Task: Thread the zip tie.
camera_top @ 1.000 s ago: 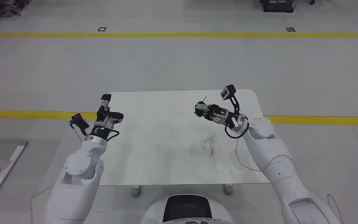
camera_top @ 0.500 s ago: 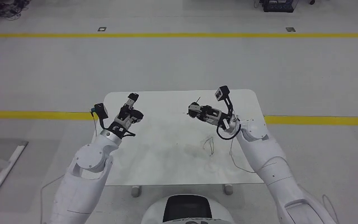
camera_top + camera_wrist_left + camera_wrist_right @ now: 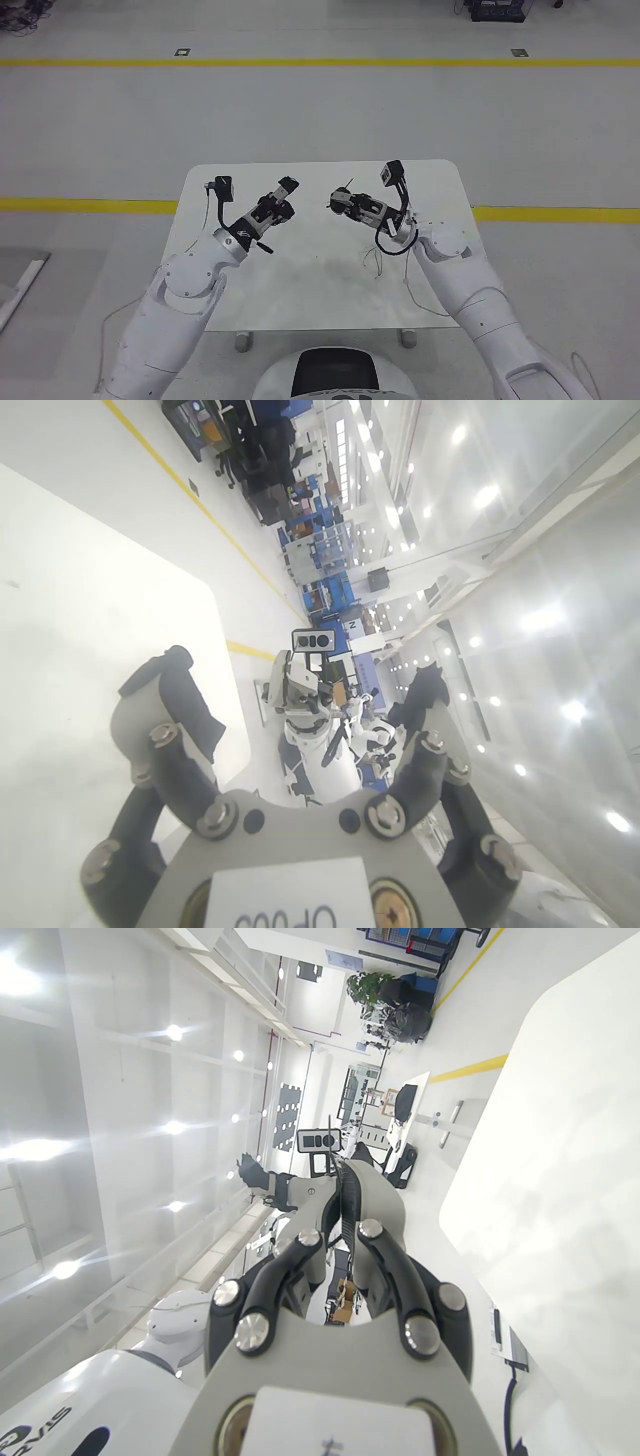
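right gripper (image 3: 345, 1167) pinched shut on the zip tie (image 3: 330, 1128), thin tail poking past the tips; left gripper (image 3: 300, 670) spread wide (the 2 face each other, close, at the top view's centre); white table (image 3: 300, 290) beneath; thin loose strands (image 3: 373, 258) lie right of centre

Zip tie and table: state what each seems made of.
Zip tie: likely plastic, a thin dark strip standing straight out of the shut right gripper. Table: white, smooth, matte top, perhaps laminate or painted board; cannot tell which.
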`<state>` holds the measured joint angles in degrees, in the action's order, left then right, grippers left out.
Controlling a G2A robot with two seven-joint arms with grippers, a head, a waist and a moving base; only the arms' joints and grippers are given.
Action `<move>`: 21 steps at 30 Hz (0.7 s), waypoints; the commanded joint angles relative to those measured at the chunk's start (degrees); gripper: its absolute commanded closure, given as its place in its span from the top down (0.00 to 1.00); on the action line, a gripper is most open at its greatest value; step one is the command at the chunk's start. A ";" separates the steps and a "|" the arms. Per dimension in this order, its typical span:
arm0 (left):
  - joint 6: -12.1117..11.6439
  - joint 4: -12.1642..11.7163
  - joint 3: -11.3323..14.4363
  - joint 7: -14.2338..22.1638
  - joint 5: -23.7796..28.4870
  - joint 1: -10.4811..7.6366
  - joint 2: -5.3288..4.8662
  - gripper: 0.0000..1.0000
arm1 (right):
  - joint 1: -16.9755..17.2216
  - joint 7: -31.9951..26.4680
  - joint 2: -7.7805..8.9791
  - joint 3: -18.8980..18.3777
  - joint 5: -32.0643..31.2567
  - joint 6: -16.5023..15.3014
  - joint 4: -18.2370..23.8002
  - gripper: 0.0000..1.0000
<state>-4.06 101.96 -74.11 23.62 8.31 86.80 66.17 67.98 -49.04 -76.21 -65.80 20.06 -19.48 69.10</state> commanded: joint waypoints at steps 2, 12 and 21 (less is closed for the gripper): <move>0.03 0.02 -0.03 0.03 0.14 0.02 0.00 1.00 | -0.02 -0.04 0.01 0.00 0.02 0.00 -0.01 0.00; 1.50 -0.42 5.01 3.32 -2.60 -3.15 0.27 1.00 | 0.68 5.39 -0.20 1.48 -4.28 0.00 2.72 0.00; 0.35 -0.48 5.68 2.39 -5.20 -3.61 0.24 1.00 | 1.14 6.81 -0.20 1.85 -5.17 1.17 3.61 0.00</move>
<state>-3.04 101.44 -68.70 26.02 4.43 83.38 66.45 69.00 -42.73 -76.41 -64.09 15.24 -18.86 72.37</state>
